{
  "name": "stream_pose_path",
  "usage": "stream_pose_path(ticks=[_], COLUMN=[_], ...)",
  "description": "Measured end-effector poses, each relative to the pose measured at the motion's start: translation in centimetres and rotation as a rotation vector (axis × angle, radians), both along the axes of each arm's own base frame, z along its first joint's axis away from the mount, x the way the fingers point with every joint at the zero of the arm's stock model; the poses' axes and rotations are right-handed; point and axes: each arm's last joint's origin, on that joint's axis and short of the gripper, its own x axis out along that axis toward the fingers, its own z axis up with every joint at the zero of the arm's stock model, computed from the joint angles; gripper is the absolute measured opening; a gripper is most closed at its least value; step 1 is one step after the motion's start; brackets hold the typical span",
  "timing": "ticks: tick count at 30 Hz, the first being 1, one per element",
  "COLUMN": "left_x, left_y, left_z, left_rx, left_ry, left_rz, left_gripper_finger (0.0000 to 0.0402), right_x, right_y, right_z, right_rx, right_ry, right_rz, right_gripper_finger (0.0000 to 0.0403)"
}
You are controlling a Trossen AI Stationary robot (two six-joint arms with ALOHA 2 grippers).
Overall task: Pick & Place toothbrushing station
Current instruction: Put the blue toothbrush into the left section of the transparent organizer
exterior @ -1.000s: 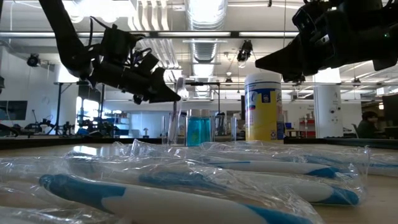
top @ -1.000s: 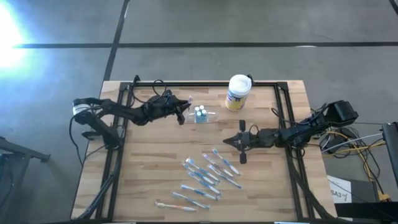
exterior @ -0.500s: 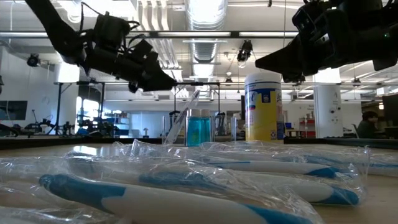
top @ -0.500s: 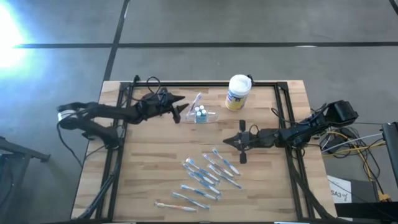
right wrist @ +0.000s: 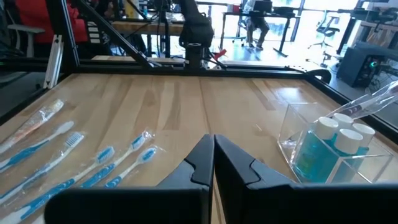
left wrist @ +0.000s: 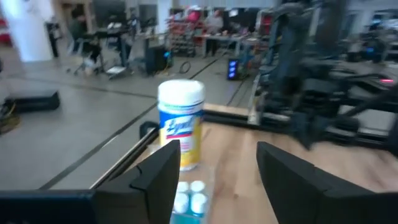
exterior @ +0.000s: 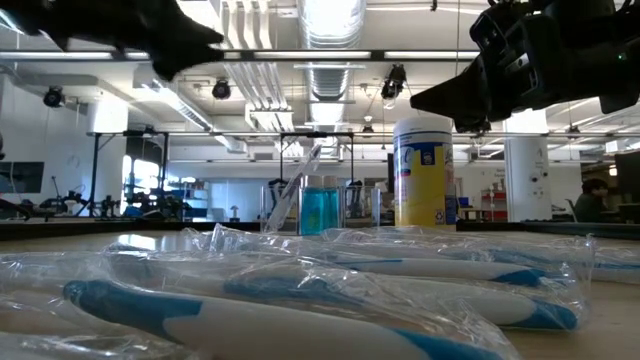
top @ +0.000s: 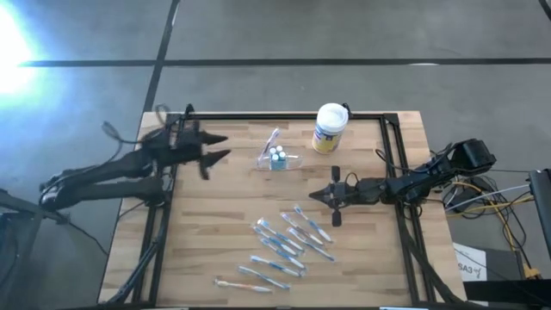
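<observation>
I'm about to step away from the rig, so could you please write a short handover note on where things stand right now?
Left pincer: open, empty, in the air left of the holder.
Right pincer: shut, empty, waiting at mid-table.
Holder: near the table's far edge, left of the canister, with small blue bottles and one wrapped toothbrush leaning in it.
Done: one brush is in the holder.
Left: many wrapped toothbrushes lie on the near half of the table; probably they go in next.
</observation>
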Motion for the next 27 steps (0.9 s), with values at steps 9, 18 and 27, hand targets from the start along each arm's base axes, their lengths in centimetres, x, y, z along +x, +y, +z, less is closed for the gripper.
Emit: stream_pose_path(ticks=[9,18,27], left_x=[-5.5,-5.2,-4.3], left_y=[-2.5,-2.5,-2.4], left_z=[-1.2,-7.3,-12.0], left_rx=[0.035,-0.036,0.012], left_ry=[-0.058,-0.043,-0.007], left_rz=[-0.063,-0.094,-0.143], left_gripper_finger=[0.0122,0.0009,0.0003], right_x=[0.0,0.1,0.2], right_y=[0.0,0.0,0.0], right_z=[0.0,0.2,1.5], right_rx=[-0.003,-0.002,-0.001], right_ry=[0.0,-0.008,-0.068], right_rz=[0.0,-0.001,0.003], right_gripper_finger=[0.0008,0.0008,0.0008])
